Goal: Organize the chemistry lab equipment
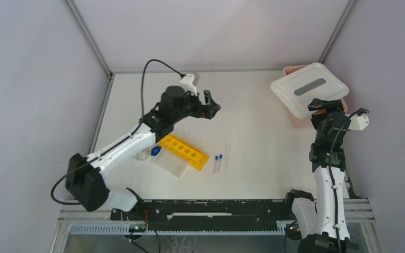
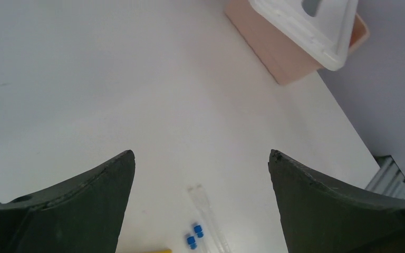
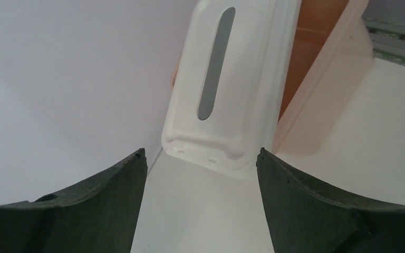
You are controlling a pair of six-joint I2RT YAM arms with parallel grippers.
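A yellow tube rack (image 1: 183,151) with a row of holes lies left of centre, beside a clear gridded well plate (image 1: 170,163). Two small blue-capped vials (image 1: 217,163) and a thin clear tube (image 1: 226,159) lie right of the rack; they also show in the left wrist view, the vials (image 2: 194,235) beside the tube (image 2: 205,211). Small round clear glassware (image 1: 143,154) shows partly behind the left arm. My left gripper (image 1: 211,107) is open and empty, held above the table behind the rack. My right gripper (image 1: 321,105) is open and empty, just in front of the pink box.
A pink box (image 1: 295,113) with a white, grey-slotted lid (image 1: 309,88) lying askew on it stands at the back right corner; it shows in the left wrist view (image 2: 274,50) and the right wrist view (image 3: 227,84). Grey walls enclose the table.
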